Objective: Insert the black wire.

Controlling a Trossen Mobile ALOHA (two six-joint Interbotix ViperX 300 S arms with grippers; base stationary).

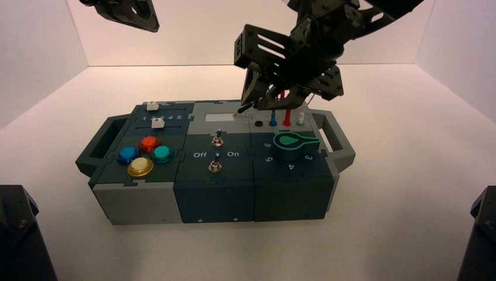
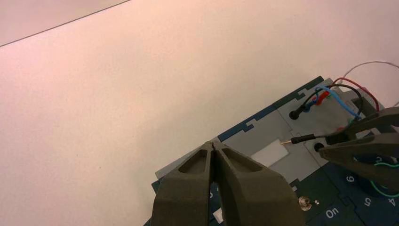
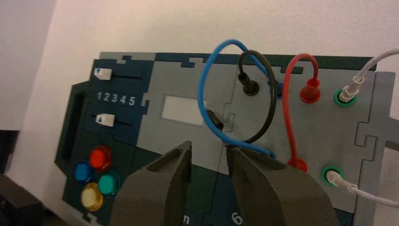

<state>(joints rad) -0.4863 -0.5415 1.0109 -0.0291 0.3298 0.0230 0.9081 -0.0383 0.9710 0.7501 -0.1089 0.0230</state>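
The black wire [image 3: 272, 101] loops up from its black plug [image 3: 249, 87], which sits in a far socket. Its free plug [image 3: 214, 120] hangs just beyond my right gripper's fingertips, with the silver pin [image 2: 284, 141] pointing sideways above the grey panel. My right gripper [image 3: 209, 151] is open. Nothing lies between its jaws, and the wire passes by the tip of one finger [image 3: 233, 157]. In the high view the right gripper [image 1: 266, 102] hovers over the box's wire section. An empty black socket [image 2: 319, 147] lies close under the free plug. My left gripper [image 2: 214, 145] is shut and empty, high at the back left [image 1: 126, 12].
A blue wire [image 3: 203, 89], a red wire [image 3: 287, 108] and white-plugged wires [image 3: 350, 89] crowd the same sockets. A green knob [image 1: 294, 144], two toggle switches [image 1: 216, 153], coloured buttons [image 1: 143, 155] and two sliders [image 3: 104, 96] fill the box. A handle [image 1: 333, 134] sticks out at the right end.
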